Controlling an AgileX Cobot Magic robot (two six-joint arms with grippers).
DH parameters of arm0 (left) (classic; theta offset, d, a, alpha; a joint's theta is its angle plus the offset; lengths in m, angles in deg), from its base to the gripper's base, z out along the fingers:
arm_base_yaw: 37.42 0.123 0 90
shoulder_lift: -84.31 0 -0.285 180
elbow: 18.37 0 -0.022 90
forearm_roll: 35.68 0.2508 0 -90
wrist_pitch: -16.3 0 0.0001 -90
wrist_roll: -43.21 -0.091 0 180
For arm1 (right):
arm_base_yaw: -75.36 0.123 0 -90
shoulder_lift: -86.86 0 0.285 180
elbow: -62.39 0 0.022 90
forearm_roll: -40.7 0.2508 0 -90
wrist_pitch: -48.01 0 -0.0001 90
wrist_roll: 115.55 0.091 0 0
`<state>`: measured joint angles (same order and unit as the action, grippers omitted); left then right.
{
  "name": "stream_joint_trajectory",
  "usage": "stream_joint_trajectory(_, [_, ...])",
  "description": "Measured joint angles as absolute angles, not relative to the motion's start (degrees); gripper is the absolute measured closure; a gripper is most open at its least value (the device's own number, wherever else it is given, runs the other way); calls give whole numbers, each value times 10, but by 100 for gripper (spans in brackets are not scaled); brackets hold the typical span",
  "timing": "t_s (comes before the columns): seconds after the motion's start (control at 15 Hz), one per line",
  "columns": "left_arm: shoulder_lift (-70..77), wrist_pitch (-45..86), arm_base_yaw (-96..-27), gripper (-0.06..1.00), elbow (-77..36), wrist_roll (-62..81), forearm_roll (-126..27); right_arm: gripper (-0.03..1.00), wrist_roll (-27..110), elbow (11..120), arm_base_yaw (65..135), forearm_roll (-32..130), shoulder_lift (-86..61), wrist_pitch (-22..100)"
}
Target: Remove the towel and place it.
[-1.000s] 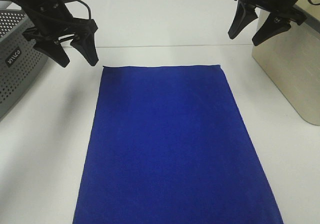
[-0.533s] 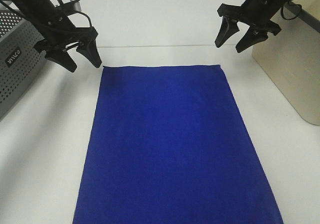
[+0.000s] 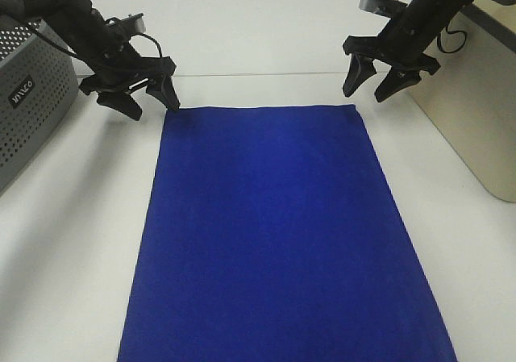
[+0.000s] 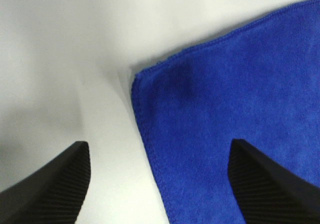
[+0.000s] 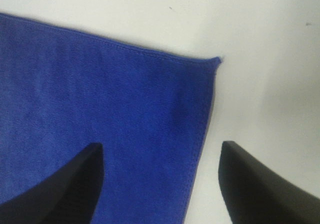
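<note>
Both sets of jaws have dropped since a second ago, spread wide and empty, the left arm (image 3: 81,23) over the towel's (image 3: 274,233) upper-left corner, the right arm (image 3: 435,7) over its upper-right. Nothing is gripped: the towel lies flat mid-frame on the white surface (image 3: 72,241), so lifting and placing remain.

White tabletop (image 3: 72,233); grey perforated basket (image 3: 32,116) (left side); beige bin (image 3: 476,124) opposite; even light
</note>
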<state>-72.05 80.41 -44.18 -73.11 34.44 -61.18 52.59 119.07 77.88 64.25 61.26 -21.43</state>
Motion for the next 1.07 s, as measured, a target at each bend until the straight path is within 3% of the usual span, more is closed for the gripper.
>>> stream_joint_trajectory(1.07, [-748,724,-474,23,-734,325,-563,31,527,1196,792,587,661,-135])
